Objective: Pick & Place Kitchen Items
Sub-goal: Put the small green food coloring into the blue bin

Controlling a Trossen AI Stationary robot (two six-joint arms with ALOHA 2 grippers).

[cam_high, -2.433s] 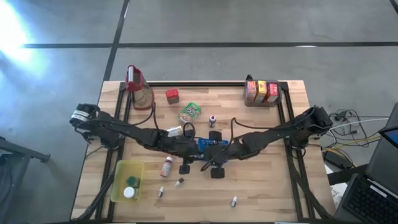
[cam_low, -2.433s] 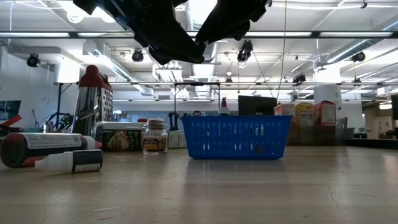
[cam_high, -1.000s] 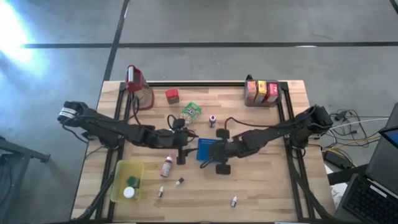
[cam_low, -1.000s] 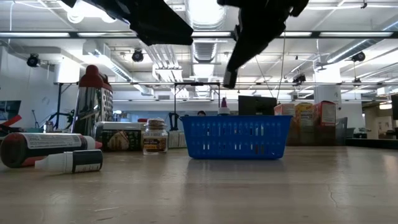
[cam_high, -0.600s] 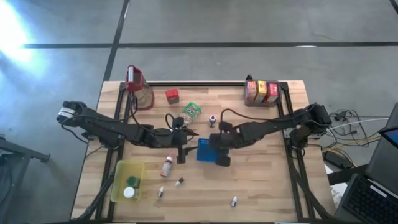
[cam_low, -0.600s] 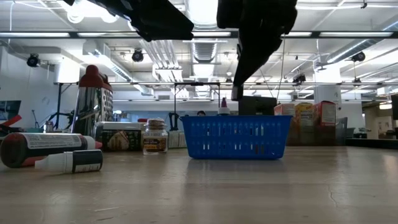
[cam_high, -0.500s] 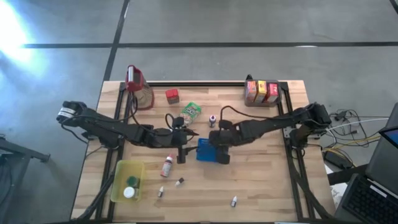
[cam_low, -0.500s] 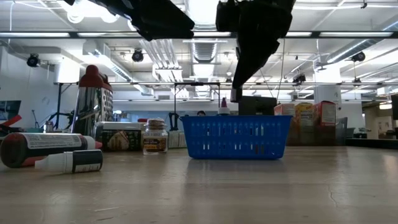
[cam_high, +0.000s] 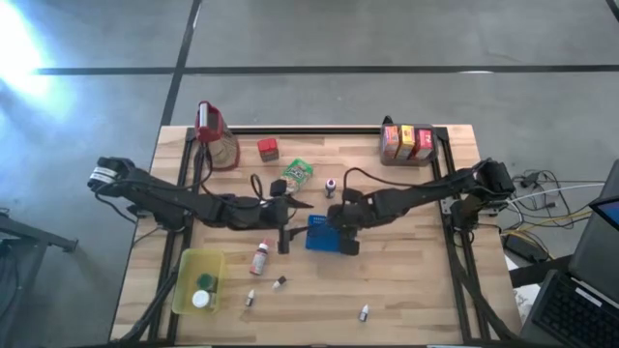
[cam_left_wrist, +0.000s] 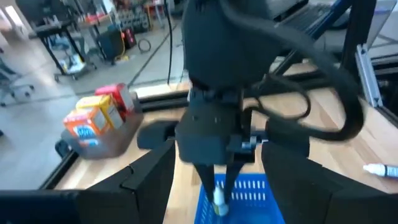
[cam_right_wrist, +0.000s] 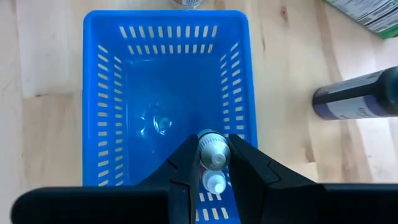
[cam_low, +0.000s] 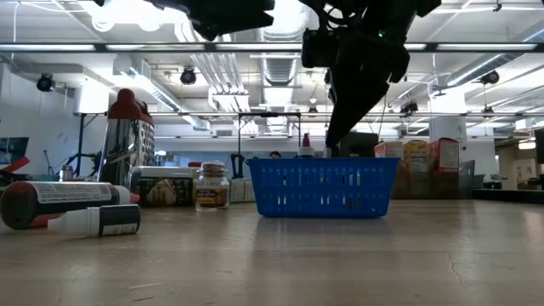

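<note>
Overhead, two dark arms are reaching in toward the middle of the wooden table point(cam_high: 406, 280). One blue perforated basket point(cam_high: 319, 233) is sitting at the centre, and the right gripper point(cam_right_wrist: 214, 163) is hanging directly above it, its two fingers pinched on one small white-capped bottle point(cam_right_wrist: 214, 163). That bottle is standing upright between the fingers, its long axis running vertically and one end pointing down into the basket, over the basket's floor and apparently not touching it. The left gripper point(cam_high: 282, 242) is hovering just beside the basket at its 9 o'clock side, fingers parted and holding nothing.

Counting the rest from above: three cartons point(cam_high: 406, 141) are standing in a row at the table's 1 o'clock corner, one metal box grater with a red handle point(cam_high: 215, 133) at 11 o'clock, one red box point(cam_high: 268, 149) and one green packet point(cam_high: 297, 172) near 12 o'clock, and one small purple-capped bottle point(cam_high: 331, 186) just above the basket. One red-and-white bottle point(cam_high: 259, 258) is lying at about 7 o'clock from the basket, with three tiny bottles scattered along the near edge. One yellow tray point(cam_high: 186, 280) is sitting at 7 o'clock, holding two round lids.
</note>
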